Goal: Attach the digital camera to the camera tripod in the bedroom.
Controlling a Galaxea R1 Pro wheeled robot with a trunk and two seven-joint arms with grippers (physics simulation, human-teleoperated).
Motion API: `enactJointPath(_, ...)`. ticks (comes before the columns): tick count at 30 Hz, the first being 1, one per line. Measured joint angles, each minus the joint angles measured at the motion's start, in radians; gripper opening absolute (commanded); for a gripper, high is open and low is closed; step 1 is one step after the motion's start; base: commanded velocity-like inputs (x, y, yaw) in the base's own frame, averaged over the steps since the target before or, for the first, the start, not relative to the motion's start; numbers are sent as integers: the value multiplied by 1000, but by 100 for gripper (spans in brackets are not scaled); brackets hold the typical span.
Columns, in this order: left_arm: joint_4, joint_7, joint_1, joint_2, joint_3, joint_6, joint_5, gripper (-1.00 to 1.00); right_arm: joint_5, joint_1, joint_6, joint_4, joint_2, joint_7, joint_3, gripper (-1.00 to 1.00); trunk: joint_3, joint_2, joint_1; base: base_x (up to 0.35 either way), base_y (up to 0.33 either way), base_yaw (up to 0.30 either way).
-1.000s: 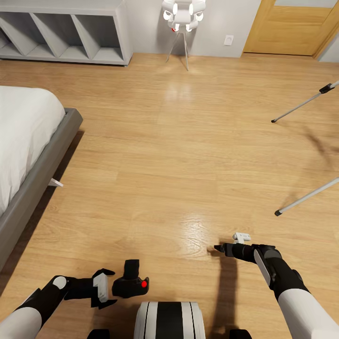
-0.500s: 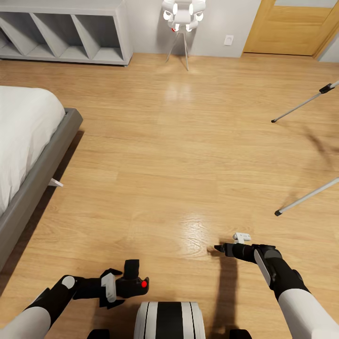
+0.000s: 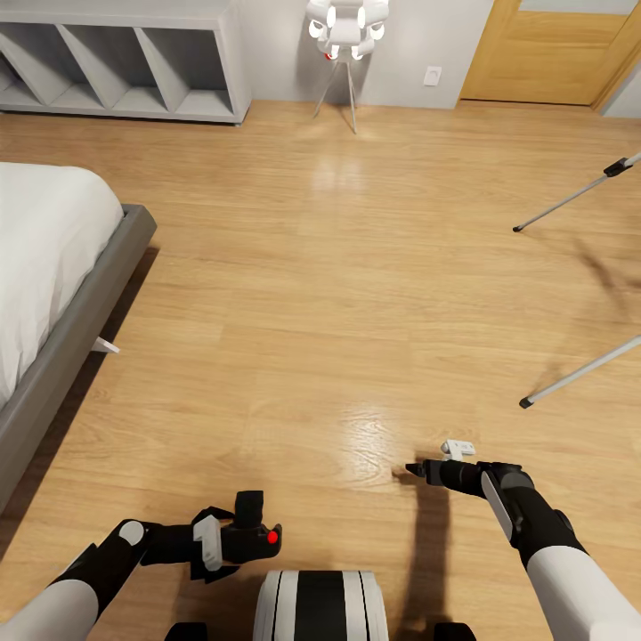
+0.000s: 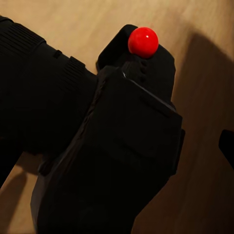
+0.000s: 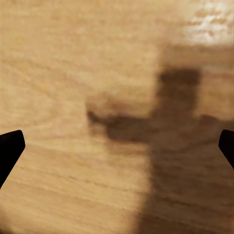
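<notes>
The digital camera (image 3: 251, 536), small and black with a red button (image 3: 272, 537), lies on the wood floor just ahead of my base. My left gripper (image 3: 223, 543) is open and low at the camera's left end, its fingers straddling that end. In the left wrist view the camera (image 4: 107, 146) looms very close, red button (image 4: 143, 42) showing, with one fingertip (image 4: 227, 145) at the edge. My right gripper (image 3: 417, 468) hovers open over bare floor, with both fingertips (image 5: 9, 146) spread wide. Two silver legs of the camera tripod (image 3: 570, 194) reach in at the right; its head is out of view.
A bed (image 3: 62, 267) with a grey frame lies along the left. Grey cube shelves (image 3: 125, 71), a white-ball floor lamp (image 3: 347, 31) and an oak door (image 3: 552, 53) line the far wall. My base (image 3: 320, 605) sits at the lower edge.
My left gripper has slid right along the floor until its fingers reach around the camera's left end. The right arm, camera and view have stayed still.
</notes>
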Motion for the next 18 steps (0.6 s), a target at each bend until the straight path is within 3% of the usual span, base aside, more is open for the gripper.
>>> enactJointPath(18, 3, -2, 0, 11, -2, 1, -3, 100, 0, 0, 0, 0, 0, -1, -1, 100, 0, 0, 0, 0, 0, 0)
